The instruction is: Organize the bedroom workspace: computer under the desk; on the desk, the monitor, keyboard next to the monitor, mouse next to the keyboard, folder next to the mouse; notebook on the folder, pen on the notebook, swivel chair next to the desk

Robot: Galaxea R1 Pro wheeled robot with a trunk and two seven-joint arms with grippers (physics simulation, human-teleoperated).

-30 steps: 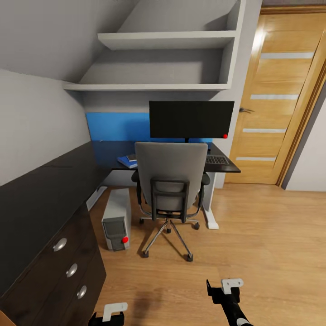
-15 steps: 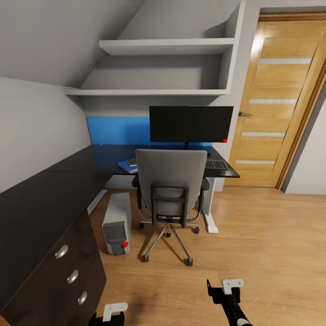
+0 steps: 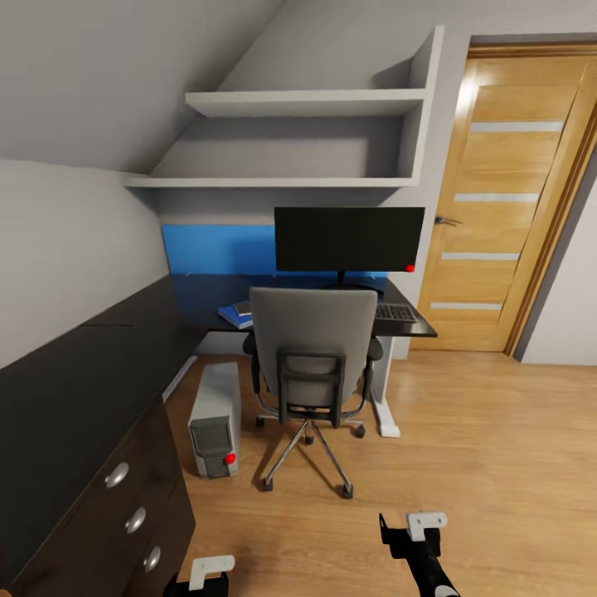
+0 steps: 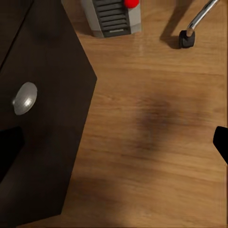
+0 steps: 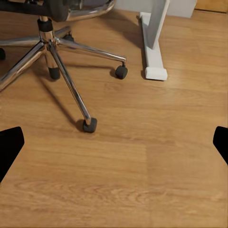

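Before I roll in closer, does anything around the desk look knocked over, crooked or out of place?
Nothing stands out. The monitor stands upright on the desk, the swivel chair is upright and tucked against it, and the computer stands on the floor by the desk. The chair's back hides part of the desktop, so I can't check everything.

Glossy wood-look floor (image 3: 464,464), chrome chair base (image 5: 61,52), matt blk desk (image 3: 75,390), metal knobs (image 4: 24,98)
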